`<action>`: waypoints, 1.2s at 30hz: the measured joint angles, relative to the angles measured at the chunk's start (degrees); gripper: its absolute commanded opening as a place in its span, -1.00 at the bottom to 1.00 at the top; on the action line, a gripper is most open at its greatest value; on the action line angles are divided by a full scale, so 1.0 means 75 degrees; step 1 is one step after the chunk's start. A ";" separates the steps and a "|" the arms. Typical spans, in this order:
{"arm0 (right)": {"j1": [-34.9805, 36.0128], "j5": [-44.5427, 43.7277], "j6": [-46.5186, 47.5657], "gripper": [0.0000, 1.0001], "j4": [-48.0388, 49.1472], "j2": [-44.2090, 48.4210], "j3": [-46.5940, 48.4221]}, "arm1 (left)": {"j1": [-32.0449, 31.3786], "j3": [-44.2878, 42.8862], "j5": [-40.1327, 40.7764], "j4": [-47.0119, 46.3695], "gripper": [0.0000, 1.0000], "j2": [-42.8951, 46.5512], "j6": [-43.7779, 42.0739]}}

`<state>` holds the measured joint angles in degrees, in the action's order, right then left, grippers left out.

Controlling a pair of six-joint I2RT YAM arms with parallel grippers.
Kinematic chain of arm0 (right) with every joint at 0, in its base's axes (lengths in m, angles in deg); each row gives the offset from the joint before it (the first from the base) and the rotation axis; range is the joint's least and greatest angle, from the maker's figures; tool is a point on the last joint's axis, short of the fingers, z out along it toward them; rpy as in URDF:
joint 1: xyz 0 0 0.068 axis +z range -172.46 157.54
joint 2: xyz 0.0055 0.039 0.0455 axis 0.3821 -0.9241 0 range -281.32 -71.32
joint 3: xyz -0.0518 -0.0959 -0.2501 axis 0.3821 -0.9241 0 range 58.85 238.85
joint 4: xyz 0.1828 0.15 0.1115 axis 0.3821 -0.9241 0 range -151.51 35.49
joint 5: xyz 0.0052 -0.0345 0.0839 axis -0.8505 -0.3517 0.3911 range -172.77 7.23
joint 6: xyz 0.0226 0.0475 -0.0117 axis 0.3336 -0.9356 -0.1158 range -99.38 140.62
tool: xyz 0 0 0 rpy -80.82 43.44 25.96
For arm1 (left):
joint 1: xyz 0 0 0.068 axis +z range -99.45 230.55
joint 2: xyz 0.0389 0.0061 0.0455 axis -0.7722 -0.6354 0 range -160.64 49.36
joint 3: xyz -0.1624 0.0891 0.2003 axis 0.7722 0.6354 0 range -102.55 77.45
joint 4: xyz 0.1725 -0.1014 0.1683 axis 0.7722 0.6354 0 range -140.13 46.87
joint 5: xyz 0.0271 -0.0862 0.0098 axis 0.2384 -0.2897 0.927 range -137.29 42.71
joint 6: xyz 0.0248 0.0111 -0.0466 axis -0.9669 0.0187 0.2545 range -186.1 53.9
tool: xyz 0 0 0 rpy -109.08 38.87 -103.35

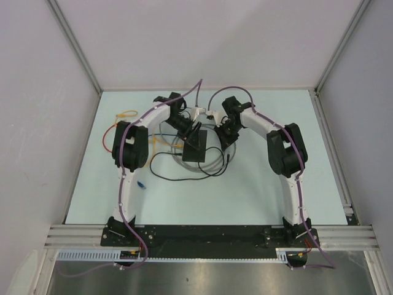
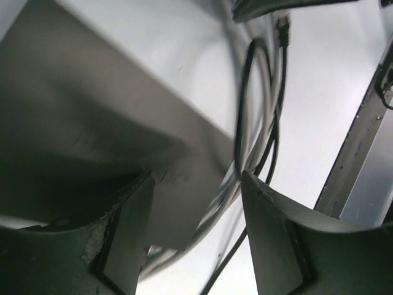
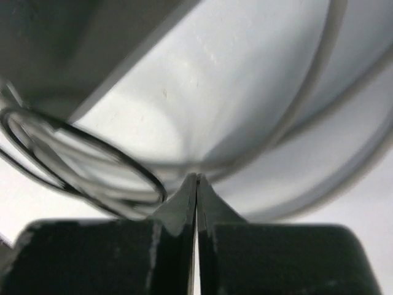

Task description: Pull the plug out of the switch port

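The switch (image 1: 195, 147) is a flat black box lying mid-table among loops of grey and black cable (image 1: 212, 163). My left gripper (image 1: 186, 127) sits over its middle. In the left wrist view the jaws (image 2: 196, 178) are open, with a corner of the switch (image 2: 92, 123) between them, close to the left finger (image 2: 132, 233), and cables (image 2: 270, 141) running past the right one. My right gripper (image 1: 227, 136) is low at the switch's right side. Its fingertips (image 3: 196, 179) are shut on nothing. The plug and the port are hidden.
A loose black cable end (image 2: 282, 27) lies to the right of the switch. Yellow and orange cables (image 1: 123, 120) curl at the table's left, and a small blue item (image 1: 142, 184) lies by the left arm. An aluminium rail (image 2: 356, 147) edges the table. Grey walls enclose three sides.
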<state>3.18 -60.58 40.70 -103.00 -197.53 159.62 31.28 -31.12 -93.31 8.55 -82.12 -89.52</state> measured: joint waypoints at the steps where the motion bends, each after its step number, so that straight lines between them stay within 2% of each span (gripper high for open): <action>1: 0.0000 0.0015 -0.0035 -1.00 -0.0061 0.0061 0.0000 | -0.0093 -0.0055 -0.0079 -0.0020 0.29 -0.0055 0.0044; 8: -0.0105 0.0055 -0.0134 -1.00 -0.0460 0.0487 0.0000 | -0.0367 -0.0289 -0.0816 -0.0542 0.32 -0.0347 0.0338; 15: -0.0233 0.0297 -0.0157 -0.95 -0.0498 0.0571 0.0131 | -0.0210 -0.1148 -0.0423 -0.0501 0.39 -0.0154 0.0399; 20: -0.0117 0.0277 -0.0157 -0.95 -0.0449 0.0568 0.0455 | 0.0726 -0.1597 0.0391 -0.0017 0.38 0.0726 0.0105; 26: 0.0052 0.0105 -0.0152 -0.95 -0.0335 0.0571 0.0458 | 0.1935 -0.2247 0.2576 0.0609 0.38 0.0950 -0.0670; 30: 0.0198 0.0044 -0.0149 -0.94 -0.0315 0.0571 0.0393 | 0.1958 -0.1716 0.3835 0.0796 0.39 0.0828 -0.1274; 36: 0.0318 -0.0082 -0.0125 -0.93 -0.0303 0.0571 0.0393 | 0.1772 -0.1271 0.4540 0.0740 0.39 0.0632 -0.1766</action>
<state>5.57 -61.19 39.76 -105.27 -193.25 162.57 44.57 -40.65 -59.25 14.10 -77.38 -102.76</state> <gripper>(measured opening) 0.032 0.695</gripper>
